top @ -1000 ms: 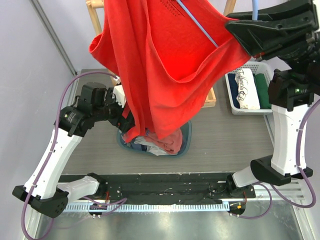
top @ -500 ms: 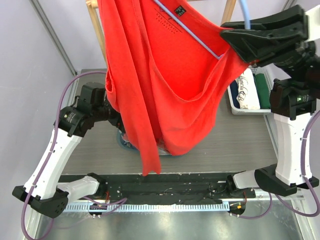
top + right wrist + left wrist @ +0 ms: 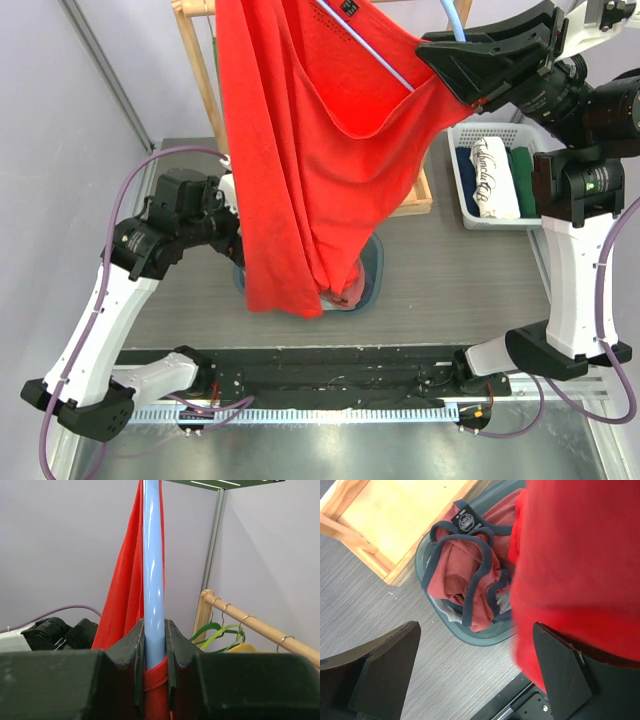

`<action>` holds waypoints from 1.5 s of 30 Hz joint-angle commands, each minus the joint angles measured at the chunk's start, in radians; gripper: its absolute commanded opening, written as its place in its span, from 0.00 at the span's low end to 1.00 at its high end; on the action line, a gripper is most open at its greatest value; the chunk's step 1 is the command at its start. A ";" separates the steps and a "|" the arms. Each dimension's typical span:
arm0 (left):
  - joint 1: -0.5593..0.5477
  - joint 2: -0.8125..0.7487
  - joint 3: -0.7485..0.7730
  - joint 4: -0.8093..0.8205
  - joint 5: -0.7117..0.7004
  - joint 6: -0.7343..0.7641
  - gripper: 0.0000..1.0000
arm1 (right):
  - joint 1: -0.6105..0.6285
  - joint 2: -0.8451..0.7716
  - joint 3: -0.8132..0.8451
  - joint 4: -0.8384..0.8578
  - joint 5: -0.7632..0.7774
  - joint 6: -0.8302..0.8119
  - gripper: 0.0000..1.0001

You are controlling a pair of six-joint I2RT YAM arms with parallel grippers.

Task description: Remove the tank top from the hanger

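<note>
A red tank top (image 3: pixel 300 150) hangs on a light-blue hanger (image 3: pixel 365 50) high over the table. Its hem reaches down to the basin. My right gripper (image 3: pixel 440 60) holds the hanger at the upper right. In the right wrist view that gripper (image 3: pixel 155 650) is shut on the blue hanger (image 3: pixel 152 555), with a red strap (image 3: pixel 156 677) of the tank top pinched just below the bar. My left gripper (image 3: pixel 475 630) stands wide open low over the table with nothing between its fingers. The red cloth (image 3: pixel 580 565) drapes against its right finger (image 3: pixel 565 675). In the top view its fingers are hidden behind the tank top.
A teal basin (image 3: pixel 479 639) holds red and navy garments (image 3: pixel 465 580), below the hanging cloth. A wooden clothes rack (image 3: pixel 195 60) stands at the back, its base (image 3: pixel 395 520) next to the basin. Green hangers (image 3: pixel 220 630) hang on its rail. A white basket (image 3: pixel 463 190) with folded clothes sits at the right.
The right gripper has carried the hanger down and to the left. The tank top's bunched left side has dropped and now hangs straight down. The left arm has barely moved.
</note>
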 commanded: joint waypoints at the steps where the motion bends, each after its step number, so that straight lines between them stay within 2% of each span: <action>1: 0.005 -0.031 -0.018 0.007 -0.058 0.024 1.00 | 0.003 -0.031 0.045 0.067 0.074 -0.021 0.01; 3: 0.006 -0.038 -0.050 0.031 -0.142 0.030 1.00 | 0.001 -0.042 0.012 0.072 0.071 -0.023 0.01; 6: 0.014 -0.047 -0.132 0.121 -0.435 0.046 1.00 | 0.003 -0.068 -0.031 0.086 0.063 -0.025 0.01; 7: 0.021 -0.049 -0.157 0.155 -0.603 0.059 1.00 | 0.001 -0.074 -0.039 0.089 0.057 -0.025 0.01; 8: 0.032 -0.050 -0.179 0.181 -0.676 0.075 1.00 | 0.001 -0.080 -0.045 0.089 0.046 -0.023 0.01; 10: 0.034 -0.052 -0.235 0.245 -0.811 0.107 1.00 | 0.003 -0.090 -0.063 0.087 0.040 -0.028 0.02; 12: 0.055 -0.089 -0.263 0.277 -0.854 0.113 1.00 | 0.003 -0.100 -0.077 0.080 0.037 -0.037 0.01; 16: 0.106 -0.155 -0.262 0.326 -0.847 0.106 1.00 | 0.001 -0.096 -0.068 0.044 0.051 -0.078 0.01; 20: 0.172 -0.195 -0.188 0.324 -0.755 0.029 1.00 | 0.003 -0.077 -0.028 0.009 0.071 -0.110 0.02; 24: 0.193 -0.190 -0.050 0.242 -0.501 -0.069 1.00 | 0.003 -0.050 0.005 0.003 0.081 -0.124 0.02; 29: 0.212 -0.059 0.143 0.130 -0.335 -0.158 1.00 | 0.003 -0.013 0.050 -0.052 0.101 -0.164 0.01; 31: 0.236 -0.028 0.197 0.104 -0.222 -0.189 1.00 | 0.003 -0.004 0.050 -0.057 0.098 -0.166 0.02; 34: 0.239 0.015 0.255 0.085 -0.131 -0.191 1.00 | 0.003 -0.005 0.030 -0.045 0.106 -0.172 0.01; 42: 0.241 0.095 0.375 0.053 -0.100 -0.224 1.00 | 0.000 0.057 0.133 -0.046 0.169 -0.212 0.01; 45: 0.241 0.100 0.395 0.054 -0.094 -0.226 1.00 | 0.001 0.085 0.183 -0.045 0.143 -0.183 0.02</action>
